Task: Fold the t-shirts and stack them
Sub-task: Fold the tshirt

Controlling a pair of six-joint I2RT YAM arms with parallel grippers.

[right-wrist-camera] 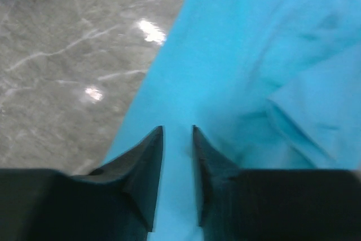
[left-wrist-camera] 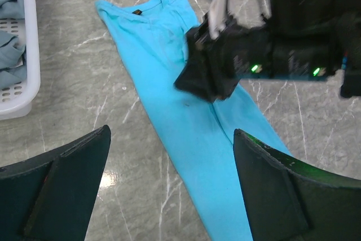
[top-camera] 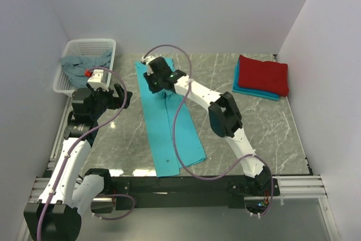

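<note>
A bright turquoise t-shirt [top-camera: 169,134] lies on the marble table, folded lengthwise into a long strip with its collar at the far end. It also shows in the left wrist view [left-wrist-camera: 146,38] and the right wrist view [right-wrist-camera: 254,55]. My right gripper [top-camera: 153,86] is low over the strip's upper part. Its jaws [right-wrist-camera: 177,128] stand a narrow gap apart with flat cloth showing between them. My left gripper [top-camera: 123,97] is wide open and empty [left-wrist-camera: 171,131], above the table just left of the strip. A folded red shirt [top-camera: 264,73] lies on a folded turquoise-blue one [top-camera: 248,91] at the back right.
A white perforated basket [top-camera: 90,42] stands at the back left against the wall and holds a crumpled grey-blue shirt [top-camera: 79,65]; both also show in the left wrist view, basket [left-wrist-camera: 28,55] and shirt [left-wrist-camera: 8,49]. White walls close three sides. The right arm's wrist [left-wrist-camera: 242,55] hangs over the strip.
</note>
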